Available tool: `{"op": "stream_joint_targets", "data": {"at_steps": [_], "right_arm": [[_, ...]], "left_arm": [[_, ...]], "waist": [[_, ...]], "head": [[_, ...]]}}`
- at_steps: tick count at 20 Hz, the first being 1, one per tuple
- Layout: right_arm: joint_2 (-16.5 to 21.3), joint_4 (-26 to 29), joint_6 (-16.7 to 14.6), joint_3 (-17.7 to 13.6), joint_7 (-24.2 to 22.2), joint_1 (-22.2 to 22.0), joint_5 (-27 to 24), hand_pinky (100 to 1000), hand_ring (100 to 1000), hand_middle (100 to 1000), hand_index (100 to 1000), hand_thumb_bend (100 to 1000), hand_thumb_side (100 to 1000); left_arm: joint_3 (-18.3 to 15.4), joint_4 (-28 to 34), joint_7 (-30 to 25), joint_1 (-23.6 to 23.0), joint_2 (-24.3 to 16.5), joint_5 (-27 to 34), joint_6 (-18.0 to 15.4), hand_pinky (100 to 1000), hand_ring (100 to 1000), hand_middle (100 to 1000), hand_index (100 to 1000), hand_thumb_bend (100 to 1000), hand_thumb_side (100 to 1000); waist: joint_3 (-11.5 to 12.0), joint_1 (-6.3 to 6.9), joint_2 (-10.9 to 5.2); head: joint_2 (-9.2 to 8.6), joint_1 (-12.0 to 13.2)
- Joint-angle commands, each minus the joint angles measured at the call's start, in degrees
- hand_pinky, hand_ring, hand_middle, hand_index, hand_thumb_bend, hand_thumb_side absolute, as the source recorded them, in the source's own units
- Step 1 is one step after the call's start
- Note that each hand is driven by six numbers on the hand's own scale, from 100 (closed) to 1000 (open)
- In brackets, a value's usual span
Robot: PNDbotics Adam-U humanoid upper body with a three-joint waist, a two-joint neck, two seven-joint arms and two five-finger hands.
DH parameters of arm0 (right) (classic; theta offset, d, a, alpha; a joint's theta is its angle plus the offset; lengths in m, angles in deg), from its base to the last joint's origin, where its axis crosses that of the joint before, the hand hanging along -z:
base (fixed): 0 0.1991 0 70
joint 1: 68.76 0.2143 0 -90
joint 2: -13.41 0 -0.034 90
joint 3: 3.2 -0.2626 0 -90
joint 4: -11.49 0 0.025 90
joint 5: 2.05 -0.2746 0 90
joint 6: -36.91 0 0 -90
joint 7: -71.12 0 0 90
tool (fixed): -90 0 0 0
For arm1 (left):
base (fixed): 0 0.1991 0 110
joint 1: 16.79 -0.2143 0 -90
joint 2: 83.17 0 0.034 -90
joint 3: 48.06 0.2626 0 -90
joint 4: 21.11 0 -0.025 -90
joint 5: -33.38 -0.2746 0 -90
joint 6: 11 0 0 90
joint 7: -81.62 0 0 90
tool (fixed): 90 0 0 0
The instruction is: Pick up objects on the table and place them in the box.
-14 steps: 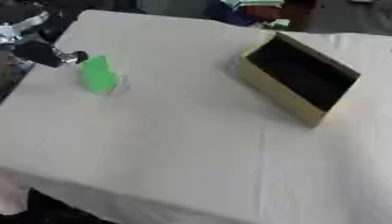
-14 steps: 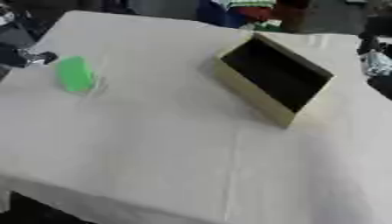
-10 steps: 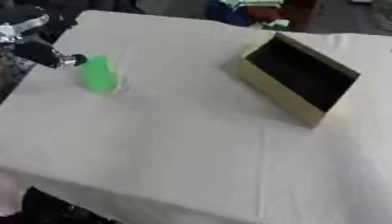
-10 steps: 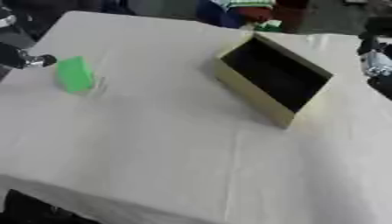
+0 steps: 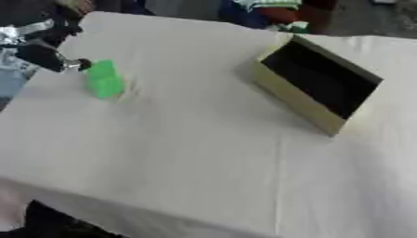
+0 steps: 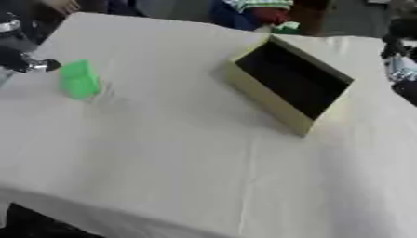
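One green block (image 5: 104, 79) is lying near the table's (image 5: 187, 153) left edge, one unlabelled box (image 5: 316, 84) toward the far right, the left hand (image 5: 39, 46), finger state unclear, just beside the block.

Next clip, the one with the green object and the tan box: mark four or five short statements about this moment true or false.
1. The green object lies on the white tablecloth, outside the box. True.
2. The box already holds the green object. False: its dark interior shows nothing inside.
3. The left hand is at the table's left edge, close beside the green object. True.
4. The right hand is reaching into the box. False: it sits at the right edge, apart from the box.
5. The green object lies right of the box. False: it lies to its left.
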Motion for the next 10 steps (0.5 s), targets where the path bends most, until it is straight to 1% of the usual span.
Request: {"op": "stream_joint_targets", "data": {"at_steps": [1, 10], "right_arm": [[1.31, 0.63, -0.16, -0.02, -0.18, 0.66, 0.02, 633, 856, 600, 791, 100, 403], [1.18, 0.52, -0.25, 0.05, -0.31, 0.66, -0.09, 633, 856, 600, 791, 100, 402]], "left_arm": [[0.45, -2.37, -0.93, 1.93, -2.18, -0.96, -0.48, 800, 799, 814, 918, 456, 558], [2.53, -9.04, -1.95, 5.08, 0.42, -3.87, -1.9, 797, 801, 813, 914, 474, 569]], "waist": [[-0.12, 0.27, -1.16], [-0.27, 0.06, -1.12]], "head": [[0.37, 0.28], [0.56, 0.44]]}}
